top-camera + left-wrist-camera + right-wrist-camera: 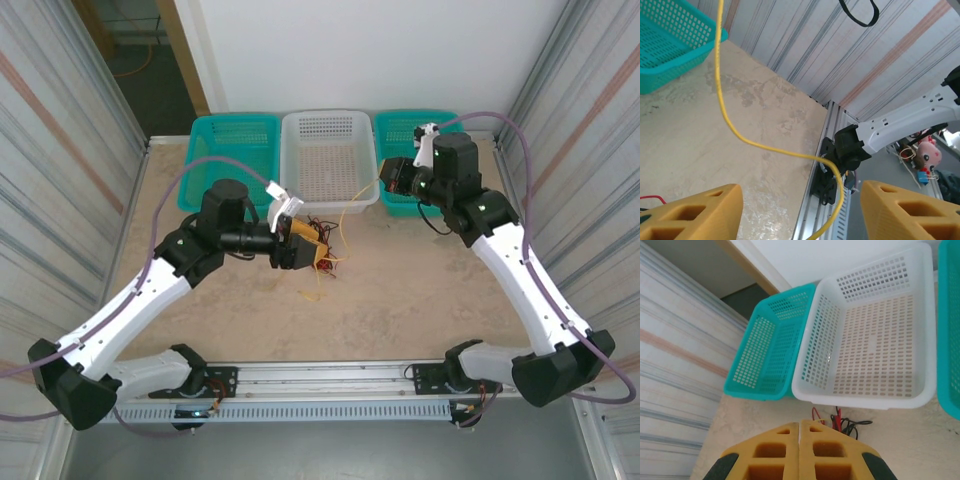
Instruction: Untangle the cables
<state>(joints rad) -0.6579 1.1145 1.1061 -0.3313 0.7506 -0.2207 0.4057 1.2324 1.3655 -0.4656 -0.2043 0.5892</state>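
At the middle of the beige worktop [420,290], the bent left arm holds the left gripper [801,200] level, jaws apart around a thin yellow cable [740,137] beside the tangle of red, black and yellow cables [328,238]. Farther back, the outstretched right gripper [382,182], jaws closed, pinches that strand beside the perforated white plastic basket [330,206].

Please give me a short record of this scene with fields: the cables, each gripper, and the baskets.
cables: red, black and yellow, tangled on the table, in front of the white basket
left gripper: open, over the tangle
right gripper: shut, apparently holding the yellow cable up
yellow cable: hangs in the air, passes between the left gripper's fingers, not clamped there
baskets: left teal basket, white basket, right teal basket in a row at the far edge; white one empty
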